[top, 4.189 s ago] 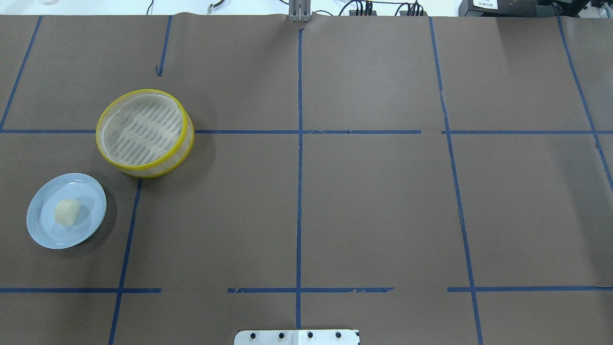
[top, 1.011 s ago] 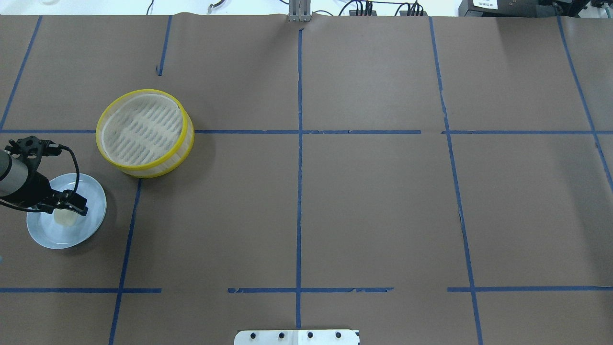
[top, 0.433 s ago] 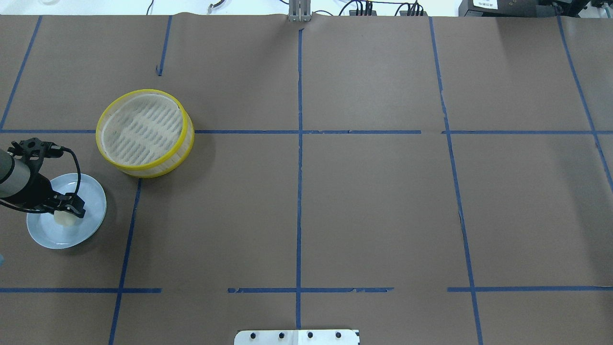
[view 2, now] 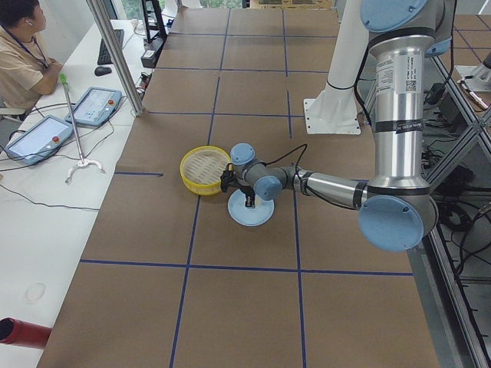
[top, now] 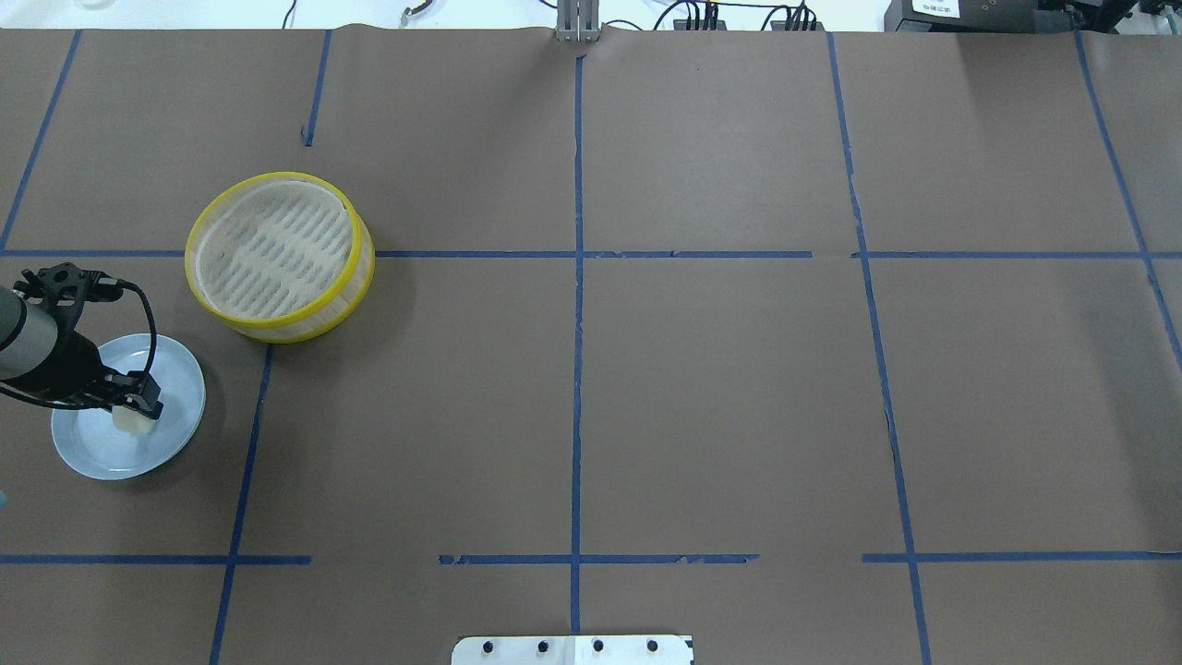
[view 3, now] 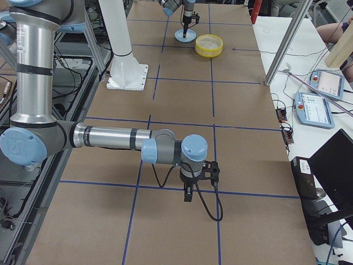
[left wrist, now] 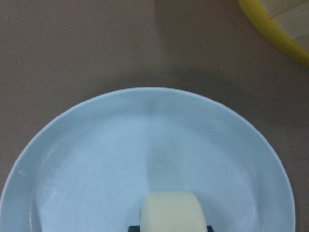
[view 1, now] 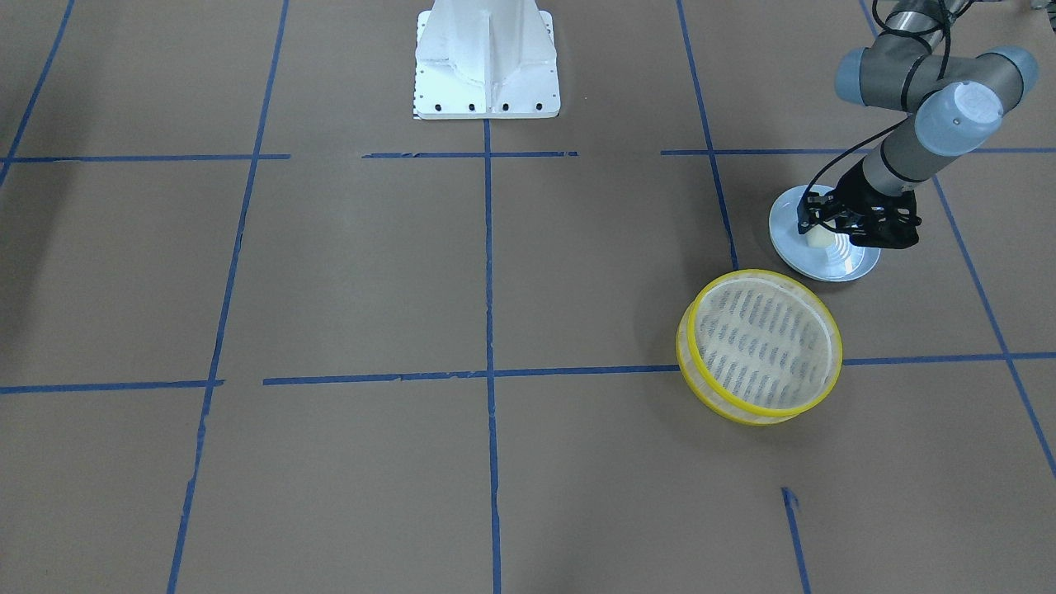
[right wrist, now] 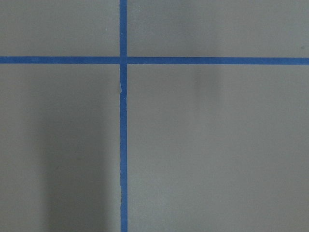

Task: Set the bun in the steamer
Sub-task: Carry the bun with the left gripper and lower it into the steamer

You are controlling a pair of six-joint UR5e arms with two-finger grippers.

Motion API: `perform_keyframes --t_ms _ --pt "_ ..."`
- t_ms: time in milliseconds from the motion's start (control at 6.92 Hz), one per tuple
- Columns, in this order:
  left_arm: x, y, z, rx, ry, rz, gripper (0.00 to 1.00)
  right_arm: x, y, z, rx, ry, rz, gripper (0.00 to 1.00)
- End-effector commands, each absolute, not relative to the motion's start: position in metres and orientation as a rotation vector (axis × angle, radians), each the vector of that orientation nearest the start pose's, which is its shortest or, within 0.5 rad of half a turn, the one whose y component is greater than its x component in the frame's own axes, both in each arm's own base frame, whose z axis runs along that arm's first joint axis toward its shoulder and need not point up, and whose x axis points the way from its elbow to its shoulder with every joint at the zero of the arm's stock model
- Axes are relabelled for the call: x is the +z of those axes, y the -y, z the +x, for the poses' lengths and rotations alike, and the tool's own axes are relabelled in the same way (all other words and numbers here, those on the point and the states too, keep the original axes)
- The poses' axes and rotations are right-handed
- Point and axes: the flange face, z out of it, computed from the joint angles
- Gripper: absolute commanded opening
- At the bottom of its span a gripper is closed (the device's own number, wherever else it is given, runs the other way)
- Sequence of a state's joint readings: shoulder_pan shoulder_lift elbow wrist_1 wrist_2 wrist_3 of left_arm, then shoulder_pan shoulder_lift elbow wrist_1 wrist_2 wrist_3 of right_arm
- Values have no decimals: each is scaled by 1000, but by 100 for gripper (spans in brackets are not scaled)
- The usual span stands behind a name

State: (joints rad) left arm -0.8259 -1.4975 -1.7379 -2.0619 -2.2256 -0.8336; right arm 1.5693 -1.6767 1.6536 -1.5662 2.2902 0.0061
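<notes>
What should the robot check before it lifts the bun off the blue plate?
1. Is the bun lined up with the left claw? Ok: it sits centred right at the claw, on the plate.
2. Is the grip tight? Cannot tell: the fingers hardly show.
3. Is the steamer ready? Ok: it is upright, open and empty.
4. Is the way from plate to steamer free? Ok: nothing shows between them.
5. Is the right claw out of the way? Ok: it hangs far off at the other end of the table.
</notes>
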Motion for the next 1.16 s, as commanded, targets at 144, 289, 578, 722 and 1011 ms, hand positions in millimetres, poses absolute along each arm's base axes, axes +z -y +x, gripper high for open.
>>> perform_keyframes --t_ms 144,289,578,722,1011 --pt "508 420 237 62 -905 46 34 671 446 67 11 719 -20 100" --pt "497 445 206 -8 -916 101 35 671 446 67 11 719 -20 100" --pt "460 503 225 -12 -950 170 39 671 446 67 11 719 -20 100" --pt "450 531 242 -15 -950 169 40 671 446 67 11 719 -20 100" --pt "442 581 279 -60 -918 107 39 671 446 67 11 719 -20 100"
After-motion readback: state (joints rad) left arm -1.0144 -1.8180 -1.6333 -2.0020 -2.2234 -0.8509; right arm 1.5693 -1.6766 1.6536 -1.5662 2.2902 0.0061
